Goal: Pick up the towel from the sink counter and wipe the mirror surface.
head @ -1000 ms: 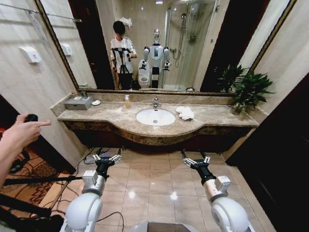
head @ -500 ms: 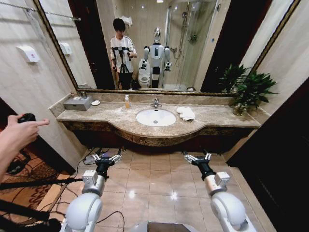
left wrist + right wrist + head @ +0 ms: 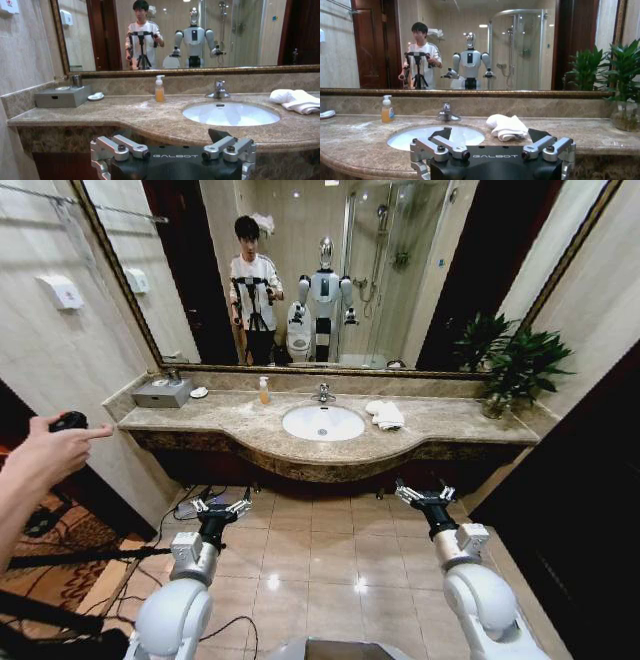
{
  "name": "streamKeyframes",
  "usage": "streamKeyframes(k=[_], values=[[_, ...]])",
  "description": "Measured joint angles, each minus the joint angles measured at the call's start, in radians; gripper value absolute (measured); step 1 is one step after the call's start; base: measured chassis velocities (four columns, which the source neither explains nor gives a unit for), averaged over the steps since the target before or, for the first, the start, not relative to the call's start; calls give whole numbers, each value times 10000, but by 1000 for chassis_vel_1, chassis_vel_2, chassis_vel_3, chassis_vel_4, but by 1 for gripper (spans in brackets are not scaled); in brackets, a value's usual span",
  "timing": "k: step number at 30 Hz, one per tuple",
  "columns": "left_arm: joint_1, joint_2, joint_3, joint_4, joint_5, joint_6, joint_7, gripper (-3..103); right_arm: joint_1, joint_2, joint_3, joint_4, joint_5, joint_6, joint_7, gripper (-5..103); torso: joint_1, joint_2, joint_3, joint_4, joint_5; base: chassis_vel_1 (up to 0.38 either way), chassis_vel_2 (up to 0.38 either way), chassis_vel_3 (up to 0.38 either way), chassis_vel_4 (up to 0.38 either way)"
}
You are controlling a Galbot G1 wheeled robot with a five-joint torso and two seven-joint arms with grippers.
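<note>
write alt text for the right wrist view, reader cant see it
The right gripper, jaws open, faces a white towel lying on the marble sink counter beside the oval basin. Behind stand a faucet, a soap bottle and the wide mirror.

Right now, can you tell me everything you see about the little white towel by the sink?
The towel is a small white cloth, soft and bunched into a lumpy, loosely folded heap. It lies on the brown speckled sink counter, just beside the white basin, on the side toward the potted plant and in front of the mirror. Only the counter touches it; both end effectors are short of the counter's front edge.
</note>
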Motion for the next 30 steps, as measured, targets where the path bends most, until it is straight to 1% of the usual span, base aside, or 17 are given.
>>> streamKeyframes(k=[30], values=[[0,0,0,0,0,0,0,100,-15,-4,-8,-1,17,-2,-2,100,0,0,0,0,0,0,0,0,0]])
